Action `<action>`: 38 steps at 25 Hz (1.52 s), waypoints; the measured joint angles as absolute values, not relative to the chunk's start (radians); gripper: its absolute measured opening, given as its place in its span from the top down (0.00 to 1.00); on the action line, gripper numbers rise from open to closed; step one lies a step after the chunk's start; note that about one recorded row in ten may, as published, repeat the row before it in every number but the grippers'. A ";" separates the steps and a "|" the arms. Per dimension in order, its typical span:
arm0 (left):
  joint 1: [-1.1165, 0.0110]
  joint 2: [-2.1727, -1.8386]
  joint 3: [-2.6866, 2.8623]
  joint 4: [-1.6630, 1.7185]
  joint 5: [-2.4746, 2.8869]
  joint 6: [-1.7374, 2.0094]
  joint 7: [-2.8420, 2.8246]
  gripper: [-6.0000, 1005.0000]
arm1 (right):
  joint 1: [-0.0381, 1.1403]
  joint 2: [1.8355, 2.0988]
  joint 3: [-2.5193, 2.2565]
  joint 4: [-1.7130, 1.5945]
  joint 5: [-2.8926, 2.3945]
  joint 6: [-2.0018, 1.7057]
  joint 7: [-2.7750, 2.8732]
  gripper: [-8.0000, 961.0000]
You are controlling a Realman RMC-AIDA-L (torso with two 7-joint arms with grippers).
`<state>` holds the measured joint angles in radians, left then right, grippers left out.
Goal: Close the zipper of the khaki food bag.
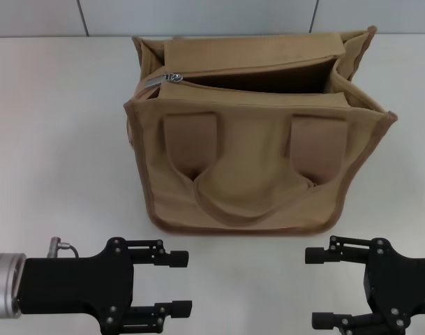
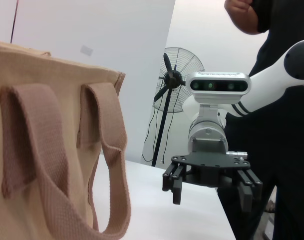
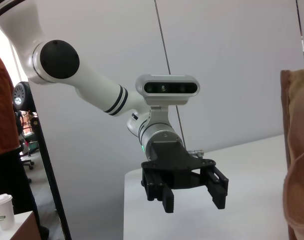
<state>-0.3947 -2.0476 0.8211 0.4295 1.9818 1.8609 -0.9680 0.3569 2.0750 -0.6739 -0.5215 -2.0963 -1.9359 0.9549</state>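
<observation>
The khaki food bag (image 1: 257, 150) stands upright on a white table (image 1: 51, 139) before a pale wall, with a fan (image 2: 172, 80) showing beyond it in the left wrist view. Its zipper (image 1: 172, 77) is undone, the silver slider sitting at the bag's left end; the bag's inside is in shadow. In front of the bag, well apart from it, the left gripper (image 1: 179, 282) and right gripper (image 1: 318, 287) hover with fingers spread, holding nothing.

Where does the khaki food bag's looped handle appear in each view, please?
Head view: looped handle on the bag's near face, centre.
Left wrist view: fills the lower left.
Right wrist view: at the lower right, beside the khaki food bag edge.
Shared landmark: the bag.
</observation>
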 joint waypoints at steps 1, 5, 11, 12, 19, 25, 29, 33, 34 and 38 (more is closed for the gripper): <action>-0.395 -2.045 0.818 0.430 1.982 1.864 -0.969 0.36 | 0.358 2.075 -0.673 -0.521 -2.096 -1.937 0.955 0.15; -0.392 -2.035 0.797 0.429 1.982 1.881 -0.972 0.35 | 0.367 2.074 -0.671 -0.522 -2.093 -1.944 0.955 0.15; -0.391 -2.027 0.785 0.429 1.982 1.894 -0.972 0.34 | 0.370 2.074 -0.669 -0.522 -2.092 -1.946 0.956 0.15; -0.391 -2.027 0.785 0.429 1.982 1.894 -0.972 0.34 | 0.370 2.074 -0.669 -0.521 -2.092 -1.946 0.956 0.15; -0.397 -2.026 0.753 0.429 1.980 1.899 -0.989 0.32 | 0.370 2.074 -0.669 -0.522 -2.091 -1.947 0.960 0.15; -0.408 -2.013 0.576 0.430 1.980 1.928 -1.061 0.31 | 0.366 2.074 -0.669 -0.522 -2.091 -1.947 0.962 0.15; -0.390 -1.988 0.410 0.436 1.979 1.935 -1.051 0.27 | 0.360 2.073 -0.669 -0.522 -2.091 -1.947 0.963 0.15; -0.385 -1.955 0.301 0.438 1.979 1.917 -1.031 0.22 | 0.359 2.073 -0.669 -0.522 -2.091 -1.947 0.963 0.15; -0.389 -1.949 0.289 0.439 1.979 1.896 -1.025 0.22 | 0.359 2.072 -0.668 -0.522 -2.091 -1.947 0.963 0.15; -0.429 -1.948 0.287 0.444 1.981 1.805 -1.014 0.22 | 0.358 2.071 -0.667 -0.522 -2.091 -1.947 0.963 0.15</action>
